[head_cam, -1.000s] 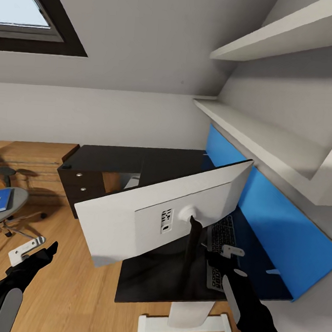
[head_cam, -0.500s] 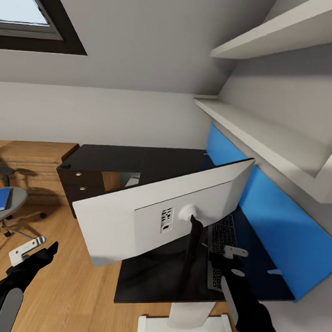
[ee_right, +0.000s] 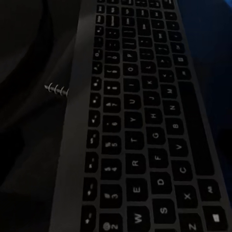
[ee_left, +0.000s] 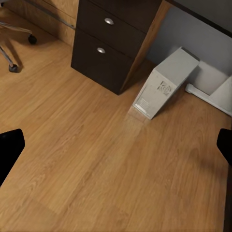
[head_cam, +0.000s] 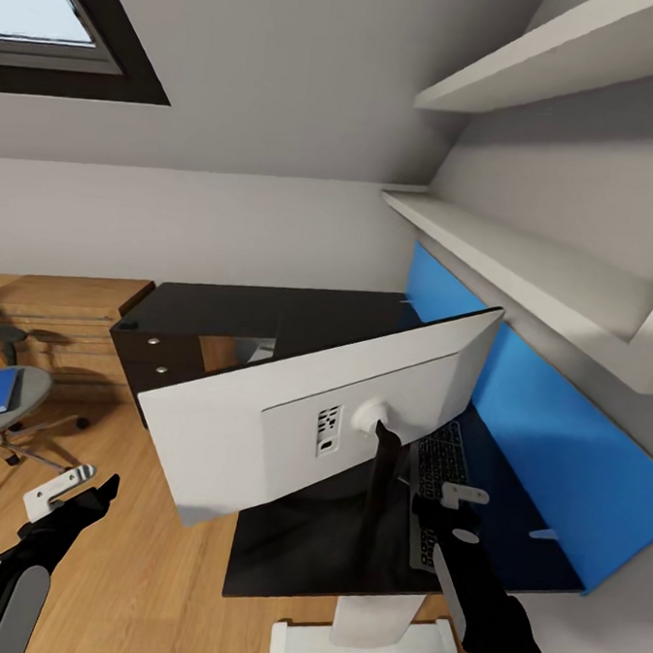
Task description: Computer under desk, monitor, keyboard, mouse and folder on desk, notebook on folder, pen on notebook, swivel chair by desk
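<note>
head high over desk; wrists close — downward

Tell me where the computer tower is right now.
In the left wrist view, the computer stands on the wooden floor under the desk, just beside the dark drawers.

We are in a room of a home set up as a study corner: a sloped ceiling with a skylight, white wall shelves and a wooden floor. A black-topped desk carries a monitor and keyboard, a computer stands beneath, and a swivel chair waits nearby.
</note>
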